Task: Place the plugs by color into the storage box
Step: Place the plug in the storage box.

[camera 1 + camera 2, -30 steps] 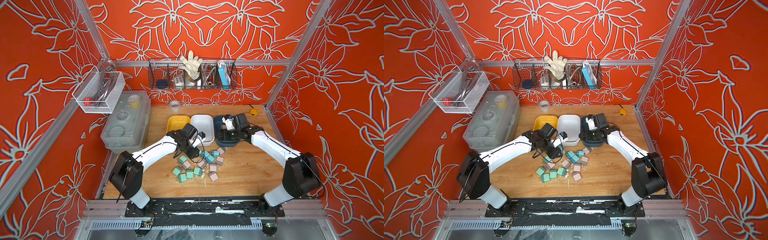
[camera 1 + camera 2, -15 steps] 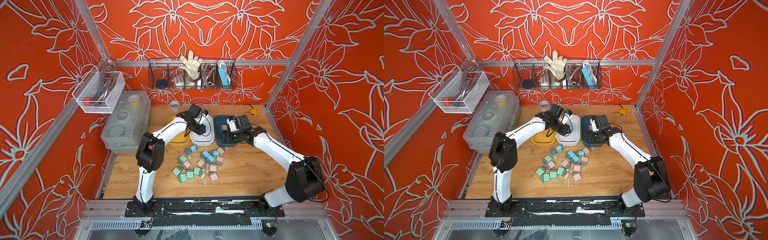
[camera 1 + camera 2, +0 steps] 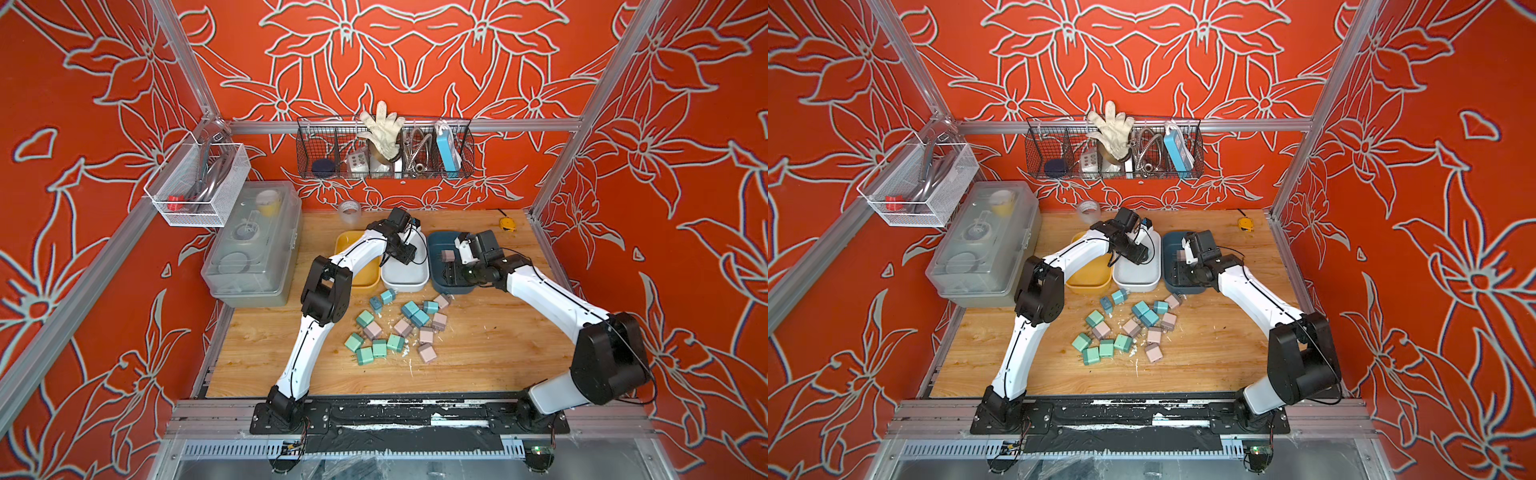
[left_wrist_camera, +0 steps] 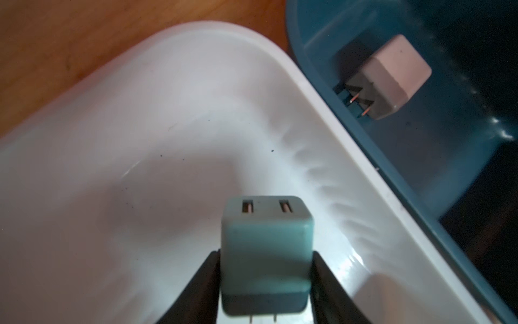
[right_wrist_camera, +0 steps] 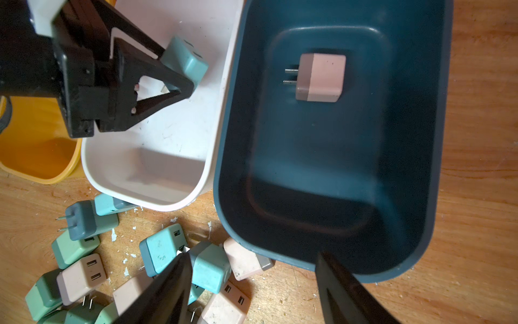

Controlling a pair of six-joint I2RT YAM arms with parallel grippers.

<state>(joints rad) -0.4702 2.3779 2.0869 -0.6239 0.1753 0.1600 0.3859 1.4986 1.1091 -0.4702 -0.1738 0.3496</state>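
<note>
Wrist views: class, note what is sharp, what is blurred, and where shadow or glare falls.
Left wrist view: the teal plug is sharp, a soft shadow lies on the white tray, whose wall shows glare; the pink plug is slightly soft. Right wrist view: the pink plug is crisp in the dark blue tray; the fingers of the right gripper are dark blurs.

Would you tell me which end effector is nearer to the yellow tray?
Left: the left end effector is over the white tray beside it; the right end effector is over the dark blue tray beyond.
</note>
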